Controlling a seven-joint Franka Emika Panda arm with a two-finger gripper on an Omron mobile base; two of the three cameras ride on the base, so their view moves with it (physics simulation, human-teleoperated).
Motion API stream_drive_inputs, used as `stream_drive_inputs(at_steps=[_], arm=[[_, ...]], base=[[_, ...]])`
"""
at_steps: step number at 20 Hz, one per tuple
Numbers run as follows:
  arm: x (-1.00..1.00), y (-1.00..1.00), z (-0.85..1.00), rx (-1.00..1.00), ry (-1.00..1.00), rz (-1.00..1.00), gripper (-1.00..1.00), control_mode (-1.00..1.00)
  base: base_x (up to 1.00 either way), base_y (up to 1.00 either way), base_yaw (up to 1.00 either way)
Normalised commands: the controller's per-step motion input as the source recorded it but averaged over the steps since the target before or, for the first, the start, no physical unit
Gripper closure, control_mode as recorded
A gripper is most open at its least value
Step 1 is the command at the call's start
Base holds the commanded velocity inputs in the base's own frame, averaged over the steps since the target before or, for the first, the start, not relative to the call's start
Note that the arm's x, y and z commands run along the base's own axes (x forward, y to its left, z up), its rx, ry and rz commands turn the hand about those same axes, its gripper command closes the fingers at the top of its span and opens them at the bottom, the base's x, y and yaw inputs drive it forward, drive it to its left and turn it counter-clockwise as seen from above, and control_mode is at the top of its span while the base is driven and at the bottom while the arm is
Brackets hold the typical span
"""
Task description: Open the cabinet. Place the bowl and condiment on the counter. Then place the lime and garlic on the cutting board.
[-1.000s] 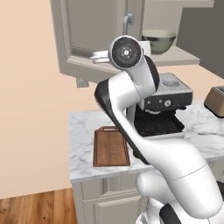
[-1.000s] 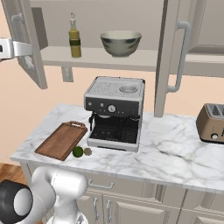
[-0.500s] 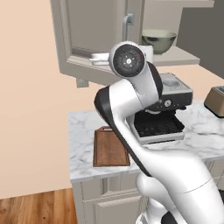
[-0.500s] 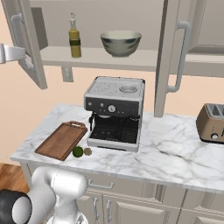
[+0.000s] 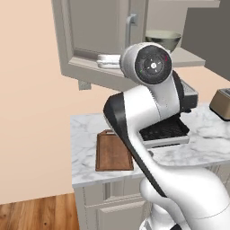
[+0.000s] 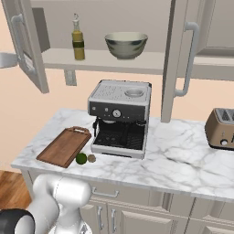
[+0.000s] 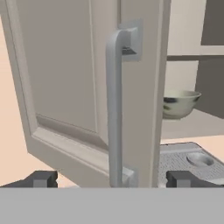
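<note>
The cabinet (image 6: 25, 43) stands with both doors swung open. On its shelf sit the yellow-olive condiment (image 6: 78, 39) and the grey bowl (image 6: 126, 45), which the hand view also catches past the door edge as the bowl (image 7: 179, 103). My gripper (image 7: 113, 179) is open just in front of the left door's bar handle (image 7: 114, 109), fingertips wide to either side and apart from it. The lime (image 6: 81, 158) and garlic (image 6: 92, 158) lie on the counter (image 6: 183, 155), right beside the cutting board (image 6: 64, 146).
A coffee machine (image 6: 119, 116) stands on the counter under the shelf, next to the board. A toaster (image 6: 220, 129) sits at the far right. The open right door (image 6: 183, 55) juts out over the counter. My arm's elbow (image 5: 150, 67) blocks much of the left base view.
My fingers have spread from the left door's handle and let it go. The hand has drawn back slightly, and the arm's elbow has shifted. The door stays open.
</note>
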Motion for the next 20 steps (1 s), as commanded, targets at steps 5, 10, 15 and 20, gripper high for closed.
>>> stream_drive_inputs(at_steps=[5, 10, 15, 20], arm=[[-0.22, -0.26, 0.0, 0.0, -0.03, 0.14, -1.0, -1.0], [-0.04, -0.41, 0.0, 0.03, -0.13, 0.16, -1.0, -1.0], [-0.16, -0.42, 0.0, 0.04, -0.15, 0.15, -1.0, -1.0], [-0.22, -0.38, 0.0, 0.07, -0.05, 0.14, -1.0, -1.0]], base=[[0.0, 0.0, 0.0], [0.0, 0.0, 0.0], [0.0, 0.0, 0.0], [0.0, 0.0, 0.0]])
